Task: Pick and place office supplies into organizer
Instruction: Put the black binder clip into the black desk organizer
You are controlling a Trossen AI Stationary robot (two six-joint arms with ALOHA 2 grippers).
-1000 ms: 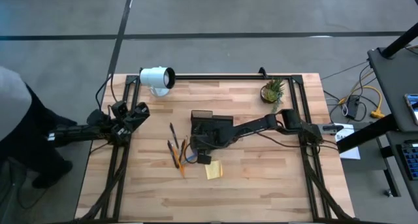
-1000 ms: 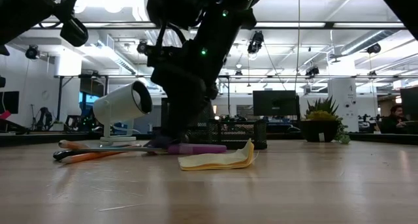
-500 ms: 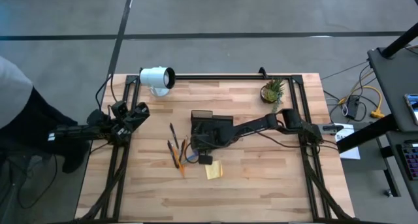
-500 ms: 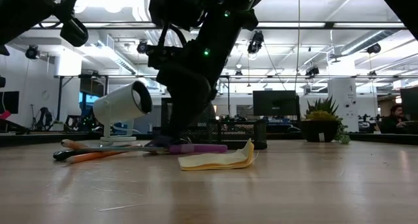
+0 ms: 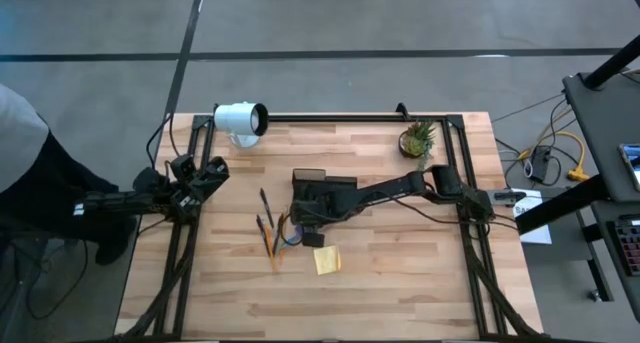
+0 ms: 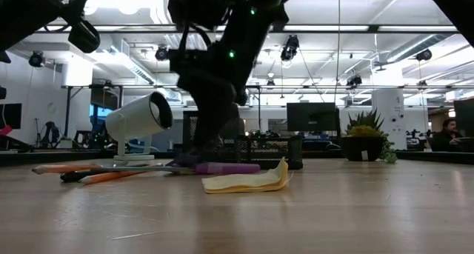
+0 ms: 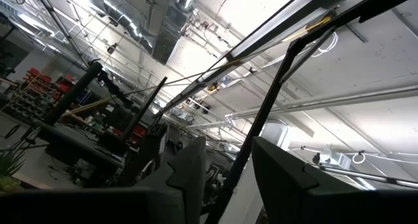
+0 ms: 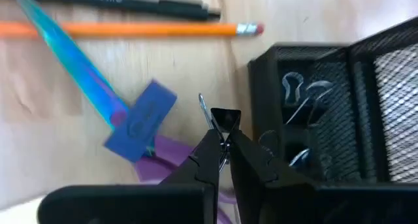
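From above, the left gripper (image 5: 212,171) rests at the wooden desk's (image 5: 400,273) left edge, away from the supplies; whether its jaws are open cannot be told. Near the middle lie pencils (image 5: 270,235), and just right of them purple scissors (image 8: 166,165) and a yellow sticky-note pad (image 5: 327,260). The right gripper (image 8: 221,149) hangs low beside the black mesh organizer (image 5: 322,189), jaws closed on a small black binder clip (image 8: 224,119). Binder clips lie inside the organizer's compartment.
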